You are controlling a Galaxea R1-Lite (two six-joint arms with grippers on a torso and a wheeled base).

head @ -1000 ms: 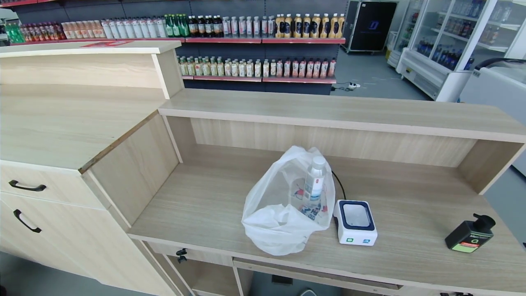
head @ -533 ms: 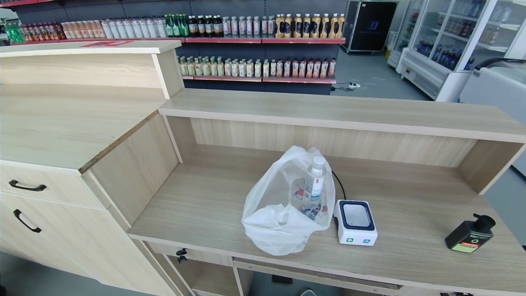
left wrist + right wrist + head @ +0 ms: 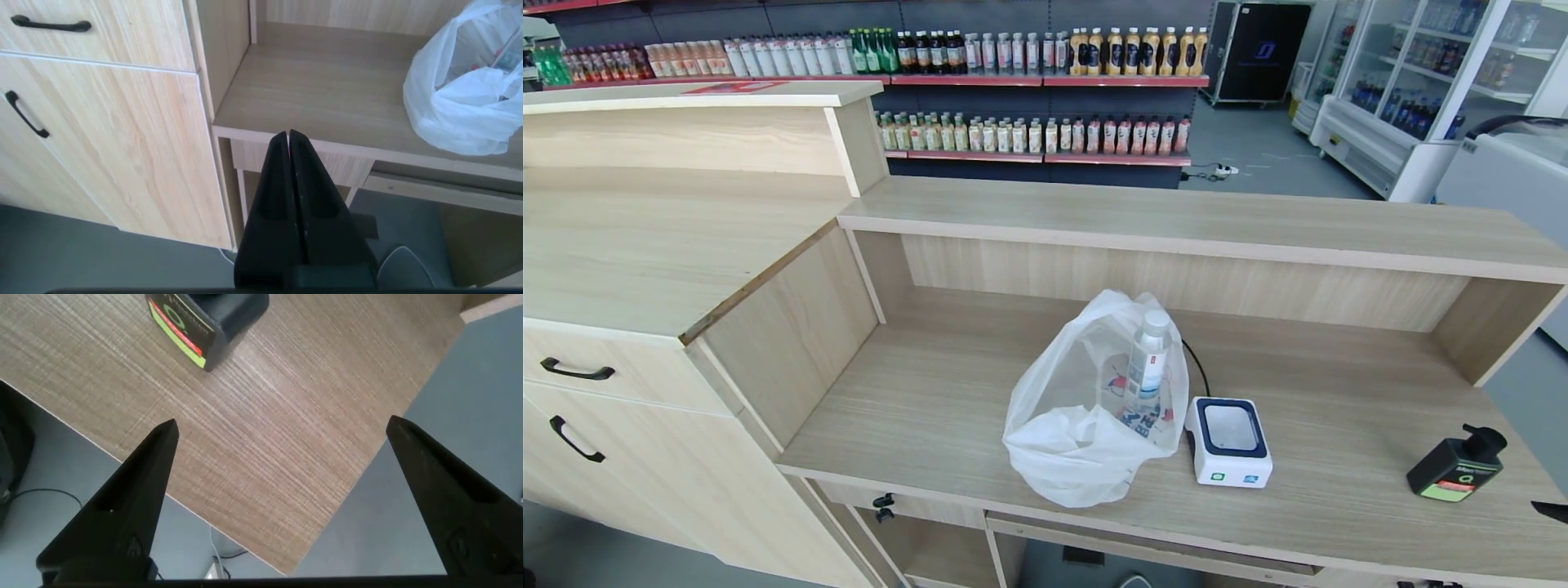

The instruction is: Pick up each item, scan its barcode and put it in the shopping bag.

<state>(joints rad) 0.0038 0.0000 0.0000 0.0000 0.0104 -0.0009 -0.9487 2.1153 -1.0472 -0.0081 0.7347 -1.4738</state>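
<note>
Right gripper point(image 3: 282, 425) has edged in at the counter's point(image 3: 1339, 392) front right corner, jaws spread wide, near the black pump bottle point(image 3: 1455, 465). Left gripper point(image 3: 290, 140), fingers pressed together, hangs off the front left corner. Shopping bag point(image 3: 1078, 425) stands mid-counter.

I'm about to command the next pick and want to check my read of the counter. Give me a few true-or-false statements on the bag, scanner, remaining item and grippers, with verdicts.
1. A clear bottle stands inside the shopping bag. True.
2. The barcode scanner sits to the bag's left. False: it sits close beside the bag's right.
3. The black pump bottle is on the counter, apart from the scanner. True.
4. The right gripper is shut on the pump bottle. False: it is open and empty, above the counter near that bottle.
5. The left gripper is open. False: it is shut, holding nothing.
</note>
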